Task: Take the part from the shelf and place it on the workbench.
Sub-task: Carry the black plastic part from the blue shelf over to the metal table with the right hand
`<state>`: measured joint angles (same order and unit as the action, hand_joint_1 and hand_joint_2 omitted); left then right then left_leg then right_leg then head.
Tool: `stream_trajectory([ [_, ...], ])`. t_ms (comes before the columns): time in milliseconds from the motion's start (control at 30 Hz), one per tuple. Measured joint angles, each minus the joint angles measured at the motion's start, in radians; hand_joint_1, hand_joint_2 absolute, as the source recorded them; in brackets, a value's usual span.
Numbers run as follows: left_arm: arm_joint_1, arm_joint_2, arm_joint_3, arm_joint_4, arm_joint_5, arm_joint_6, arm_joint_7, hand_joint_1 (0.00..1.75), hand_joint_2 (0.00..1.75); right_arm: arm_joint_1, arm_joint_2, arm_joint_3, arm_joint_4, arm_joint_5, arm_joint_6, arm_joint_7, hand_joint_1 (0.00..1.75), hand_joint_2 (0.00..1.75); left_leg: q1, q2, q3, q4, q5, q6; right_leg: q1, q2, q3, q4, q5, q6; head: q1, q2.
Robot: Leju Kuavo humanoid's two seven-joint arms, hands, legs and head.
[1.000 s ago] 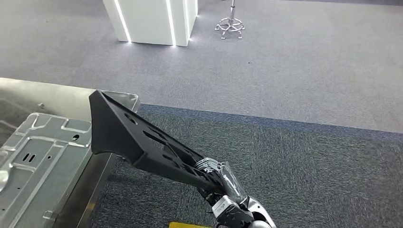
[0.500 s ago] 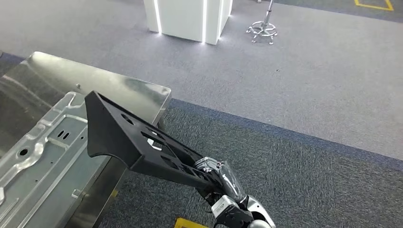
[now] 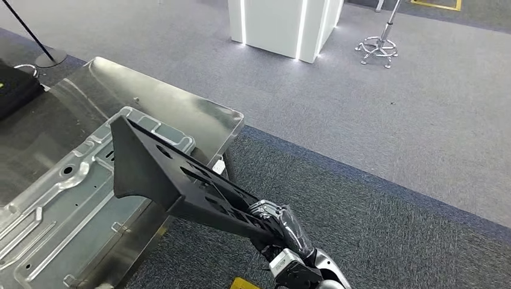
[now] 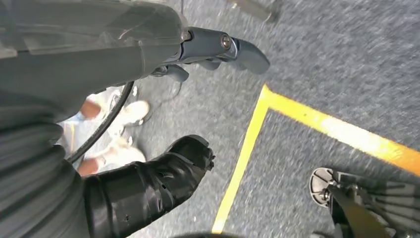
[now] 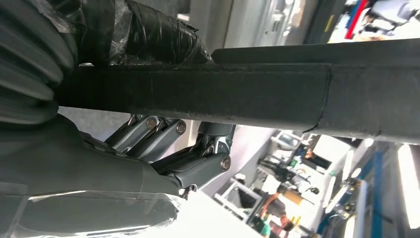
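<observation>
Head view: even, bright overhead light; soft shadows only. Sheet-metal workbench (image 3: 181,108) throws broad pale glare along its far edge, duller reflections nearer. White pillar (image 3: 283,24) carries two vertical lit strips, slightly blown out. Carpet (image 3: 391,180) texture sharp in the foreground, softer toward the far floor. Black part (image 3: 175,180) reads clearly (sharp outline, holes well resolved).

Left wrist view: motion blur across the floor; yellow floor line (image 4: 247,148) smeared at its edges. Left hand (image 4: 148,183) reasonably sharp, thumb glossy with small highlights.

Right wrist view: part in deep shadow, close and soft. Background overexposed and out of focus. Right hand (image 5: 163,148) evenly lit; plastic wrap glints.
</observation>
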<state>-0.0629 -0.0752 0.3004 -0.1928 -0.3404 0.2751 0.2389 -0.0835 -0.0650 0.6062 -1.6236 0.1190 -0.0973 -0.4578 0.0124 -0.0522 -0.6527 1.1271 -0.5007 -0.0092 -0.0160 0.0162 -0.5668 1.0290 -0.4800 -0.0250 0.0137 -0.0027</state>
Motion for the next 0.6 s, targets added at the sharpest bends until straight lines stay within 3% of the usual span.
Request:
stream_trajectory([
  [67, -0.002, 0.000, 0.000, 0.000, -0.001, 0.000, -0.001, 0.00, 1.75, 0.001, 0.000, 0.000, 0.000, 0.001, 0.000, 0.000, 1.75, 1.75, 0.002, 0.034, -0.063, 0.126, -0.055, -0.007, 0.005, -0.030, 0.002, 0.000, -0.003, -0.005, -0.001, 0.000],
  [100, -0.002, 0.000, 0.000, 0.000, -0.001, 0.000, -0.001, 0.00, 1.75, 0.002, 0.000, 0.000, 0.000, 0.001, 0.000, 0.000, 1.75, 1.75, 0.003, 0.040, -0.080, 0.162, -0.063, -0.009, 0.007, -0.044, 0.002, 0.000, -0.005, -0.006, -0.001, 0.000],
  [133, -0.001, 0.000, 0.000, 0.000, -0.001, 0.000, -0.001, 0.00, 1.75, 0.002, 0.000, 0.000, 0.000, 0.001, 0.000, 0.000, 1.75, 1.75, 0.004, 0.044, -0.080, 0.162, -0.052, -0.011, 0.008, -0.056, 0.003, 0.001, -0.007, -0.006, -0.001, 0.000],
  [200, 0.001, 0.000, 0.000, 0.000, -0.002, 0.000, -0.001, 0.00, 1.75, 0.001, 0.000, 0.000, 0.000, 0.002, 0.000, 0.000, 1.75, 1.75, 0.004, 0.062, -0.023, 0.058, 0.008, -0.009, 0.008, -0.078, 0.008, 0.002, -0.012, -0.002, -0.001, 0.000],
  [267, -0.001, 0.000, 0.000, 0.000, -0.005, 0.000, -0.001, 0.00, 1.75, -0.001, 0.000, 0.000, 0.000, 0.002, 0.000, 0.000, 1.75, 1.75, -0.002, 0.095, 0.039, -0.060, 0.047, 0.002, 0.012, -0.095, 0.013, 0.003, -0.017, 0.005, -0.001, 0.000],
  [300, -0.003, 0.000, 0.000, 0.000, -0.006, 0.000, -0.001, 0.00, 1.75, -0.002, 0.000, 0.000, 0.000, 0.002, 0.000, 0.000, 1.75, 1.75, -0.006, 0.105, 0.054, -0.091, 0.052, 0.009, 0.014, -0.102, 0.014, 0.003, -0.019, 0.010, 0.000, 0.000],
  [367, -0.003, 0.000, 0.001, 0.000, -0.007, 0.000, -0.002, 0.00, 1.75, -0.004, 0.000, 0.000, 0.000, 0.002, 0.000, 0.000, 1.75, 1.75, -0.010, 0.094, 0.054, -0.102, 0.052, 0.021, 0.016, -0.117, 0.017, 0.001, -0.021, 0.019, 0.000, 0.000],
  [400, -0.001, 0.000, 0.001, 0.000, -0.007, 0.000, -0.002, 0.00, 1.75, -0.005, 0.000, 0.000, 0.000, 0.002, 0.000, 0.000, 1.75, 1.75, -0.009, 0.085, 0.055, -0.106, 0.055, 0.027, 0.014, -0.118, 0.019, 0.002, -0.023, 0.024, 0.000, 0.000],
  [467, 0.000, 0.000, 0.001, 0.000, -0.008, 0.000, -0.002, 0.00, 1.75, -0.006, -0.001, 0.000, -0.001, 0.002, 0.000, 0.000, 1.75, 1.75, -0.004, 0.069, 0.060, -0.116, 0.061, 0.039, 0.010, -0.084, 0.008, 0.033, -0.048, 0.034, 0.000, 0.000],
  [533, -0.001, 0.001, 0.001, 0.000, -0.008, 0.001, -0.001, 0.00, 1.75, -0.006, -0.002, 0.000, -0.002, 0.002, -0.001, -0.001, 1.75, 1.75, -0.003, 0.052, 0.063, -0.119, 0.063, 0.048, 0.006, -0.036, -0.043, 0.142, -0.108, 0.037, 0.001, 0.000],
  [600, -0.003, 0.001, 0.001, 0.000, -0.008, 0.000, -0.001, 0.00, 1.75, -0.003, -0.004, 0.000, -0.001, 0.002, -0.002, 0.000, 1.75, 1.75, -0.005, 0.030, 0.062, -0.118, 0.063, 0.052, 0.005, -0.020, -0.108, 0.265, -0.151, 0.037, 0.001, 0.000],
])
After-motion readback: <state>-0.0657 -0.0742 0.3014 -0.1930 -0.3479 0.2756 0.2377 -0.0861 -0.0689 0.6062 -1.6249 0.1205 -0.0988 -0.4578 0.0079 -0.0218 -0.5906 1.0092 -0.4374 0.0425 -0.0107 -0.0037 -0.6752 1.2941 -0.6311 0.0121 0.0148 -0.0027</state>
